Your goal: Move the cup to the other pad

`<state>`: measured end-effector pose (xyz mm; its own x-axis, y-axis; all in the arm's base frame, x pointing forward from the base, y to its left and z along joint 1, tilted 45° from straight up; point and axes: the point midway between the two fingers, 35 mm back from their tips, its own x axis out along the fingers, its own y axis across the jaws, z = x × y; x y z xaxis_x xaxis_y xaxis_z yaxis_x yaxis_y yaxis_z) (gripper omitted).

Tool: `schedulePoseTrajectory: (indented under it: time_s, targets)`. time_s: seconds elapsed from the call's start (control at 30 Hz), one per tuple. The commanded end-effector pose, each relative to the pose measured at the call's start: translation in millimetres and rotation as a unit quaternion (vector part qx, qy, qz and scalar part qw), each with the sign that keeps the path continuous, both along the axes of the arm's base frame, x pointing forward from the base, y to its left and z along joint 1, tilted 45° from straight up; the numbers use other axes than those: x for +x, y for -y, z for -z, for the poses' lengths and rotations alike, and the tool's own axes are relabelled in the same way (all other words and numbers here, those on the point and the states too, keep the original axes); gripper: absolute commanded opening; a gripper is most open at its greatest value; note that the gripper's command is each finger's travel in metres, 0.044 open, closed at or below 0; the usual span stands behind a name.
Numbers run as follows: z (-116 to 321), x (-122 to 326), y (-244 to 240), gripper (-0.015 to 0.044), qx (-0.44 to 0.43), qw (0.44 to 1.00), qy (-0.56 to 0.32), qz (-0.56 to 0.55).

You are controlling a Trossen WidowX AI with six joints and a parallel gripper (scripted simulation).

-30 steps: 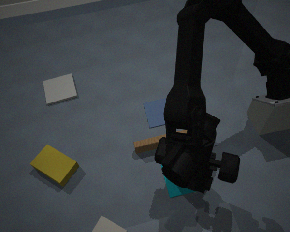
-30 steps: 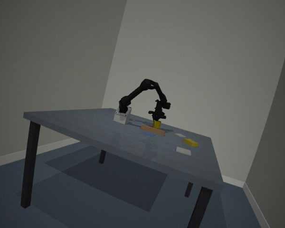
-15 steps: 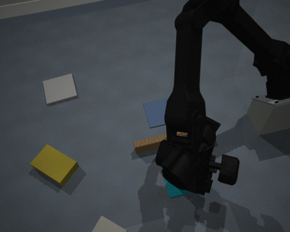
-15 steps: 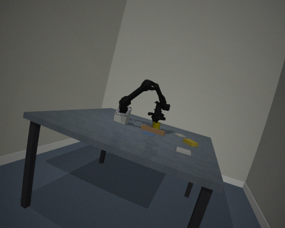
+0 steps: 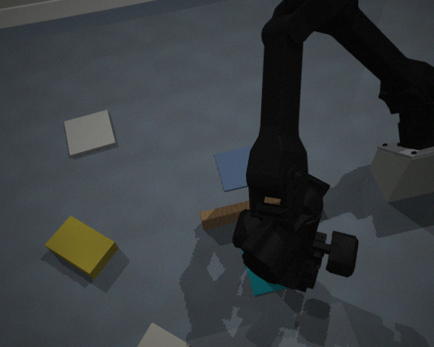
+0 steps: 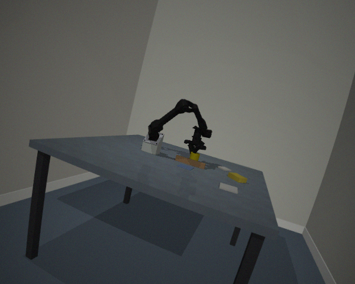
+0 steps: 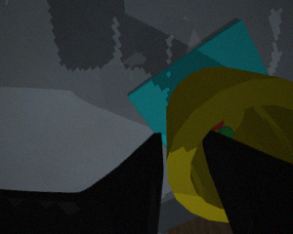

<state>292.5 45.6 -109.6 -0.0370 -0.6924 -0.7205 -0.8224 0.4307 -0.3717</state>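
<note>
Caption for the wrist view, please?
Gripper, fingers parted, straddles the yellow cup wall over the teal pad; marbles show inside.

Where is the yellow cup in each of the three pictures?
Top: not visible, the pincer and wrist cover it; only the teal pad peeks out beneath.
Exterior: the yellow cup stands right under the pincer, mid-table.
Wrist: fills the right side, over the teal pad.
Shared landmark: the wooden block beside the cup, seen in all three.

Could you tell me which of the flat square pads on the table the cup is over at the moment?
The teal pad: in the wrist view the yellow cup sits over its corner. The blue pad and the white pad lie apart from it.
</note>
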Motion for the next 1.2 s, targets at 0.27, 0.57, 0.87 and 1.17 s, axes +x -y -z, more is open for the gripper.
schedulePoseTrajectory:
  time_s: [0.27,0.57,0.87,1.17]
  targets:
    - [-3.2,0.9,-3.3,0.0147,0.0,1.0,0.0,0.0]
    - [-14.5,1.5,-14.9,0.0147,0.0,1.0,-0.001,-0.001]
    - [-26.4,1.1,-26.5,0.0147,-0.001,1.0,-0.002,-0.002]
    - [-35.5,-1.8,-34.6,0.0147,-0.001,1.0,-0.003,-0.003]
